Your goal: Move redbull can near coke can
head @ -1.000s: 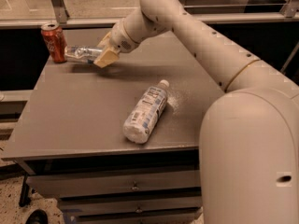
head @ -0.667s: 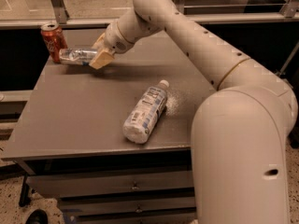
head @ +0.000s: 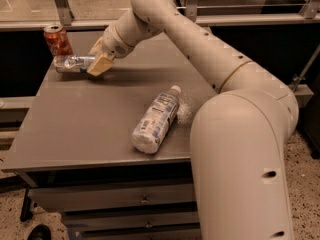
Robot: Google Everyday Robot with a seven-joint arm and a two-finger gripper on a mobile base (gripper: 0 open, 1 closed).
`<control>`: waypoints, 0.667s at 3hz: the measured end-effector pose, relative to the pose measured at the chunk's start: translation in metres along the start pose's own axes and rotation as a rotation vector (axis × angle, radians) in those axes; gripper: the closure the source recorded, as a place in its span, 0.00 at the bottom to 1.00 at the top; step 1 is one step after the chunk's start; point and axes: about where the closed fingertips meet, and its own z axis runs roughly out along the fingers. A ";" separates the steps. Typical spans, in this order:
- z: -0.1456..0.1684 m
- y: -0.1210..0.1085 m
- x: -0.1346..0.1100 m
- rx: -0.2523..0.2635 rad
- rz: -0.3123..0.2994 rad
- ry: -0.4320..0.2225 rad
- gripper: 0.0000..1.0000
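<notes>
The coke can stands upright at the far left corner of the grey table. The redbull can is a slim silver-grey can lying sideways just in front of the coke can, close to it or touching it. My gripper is at the can's right end, and its tan fingers are opening around the redbull can, low over the table. The arm reaches in from the right and hides the table's far right part.
A clear plastic bottle with a white cap lies on its side in the middle of the table, towards the front edge. Drawers sit under the table. A metal rail runs behind it.
My gripper has carried the redbull can further left, from right beside the coke can to just in front of it. The bottle has not moved.
</notes>
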 end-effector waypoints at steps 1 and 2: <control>0.006 -0.001 -0.004 -0.010 -0.009 -0.002 0.59; 0.009 -0.001 -0.006 -0.015 -0.014 -0.002 0.36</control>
